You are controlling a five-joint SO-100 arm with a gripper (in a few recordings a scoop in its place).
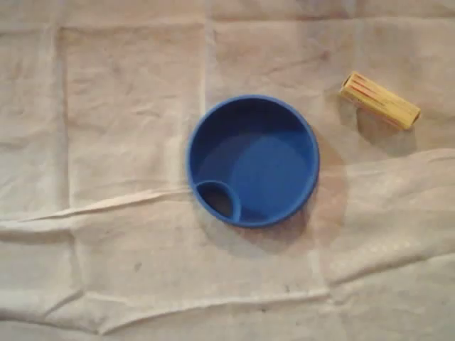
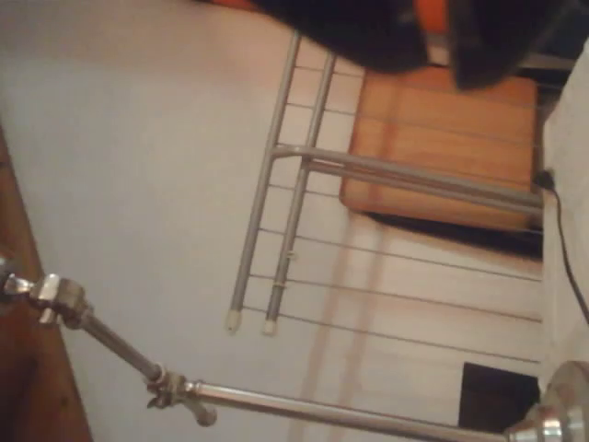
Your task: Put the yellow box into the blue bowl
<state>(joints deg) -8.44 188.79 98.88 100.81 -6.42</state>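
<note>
So in the overhead view your yellow box [image 1: 379,100] is lying flat on the white, wrinkly cloth [image 1: 106,142] that covers the surface, up and to the right of the blue bowl [image 1: 252,160]. It's near the bowl but not touching it, sitting on a diagonal with its striped end face pointing to the upper left. The bowl sits about mid-picture, open side up, and it's got a little round pocket inside the rim at lower left. The wrist view is aimed off at a pale wall [image 2: 138,138], with a metal wire rack [image 2: 285,193], a wooden board [image 2: 442,138] and a clamped metal rod [image 2: 276,401] running across the bottom. The dark blurry blobs along the top edge look like your claw [image 2: 437,41], but honestly you can't tell whether it's open or closed.
</note>
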